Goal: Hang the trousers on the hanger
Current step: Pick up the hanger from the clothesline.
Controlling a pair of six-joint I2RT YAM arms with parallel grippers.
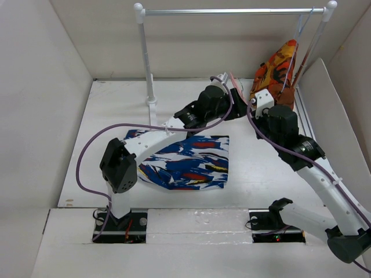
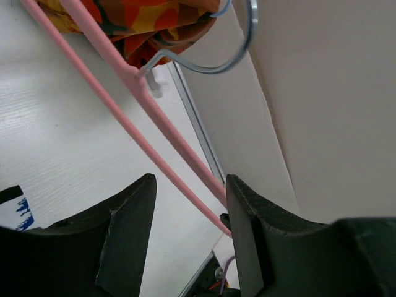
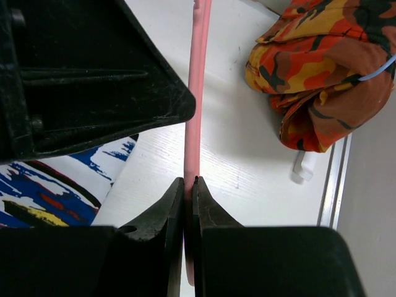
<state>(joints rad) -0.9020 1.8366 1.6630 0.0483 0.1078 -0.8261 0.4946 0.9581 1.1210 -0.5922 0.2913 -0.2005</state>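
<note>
Lot: trousers (image 1: 185, 163) and hanger (image 3: 198, 93), not yet joined.
The trousers, soft and limp, lie flat at centre; we would pinch the waist. At 1 o'clock, the hanger, thin and stiff: right gripper (image 3: 189, 185) clamped on its bar, left gripper (image 2: 190, 182) jaws apart astride it.

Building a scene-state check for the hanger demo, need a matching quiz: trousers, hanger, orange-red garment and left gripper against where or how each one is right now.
Column 1
1. trousers
2. hanger
3. orange-red garment
4. left gripper

Column 2
A. jaws apart, one either side of the hanger's bar
B. on a pale hanger at the right end of the rail
C. spread flat on the table
D. pinched in the right gripper

Pairs: 1-C, 2-D, 3-B, 4-A
</note>
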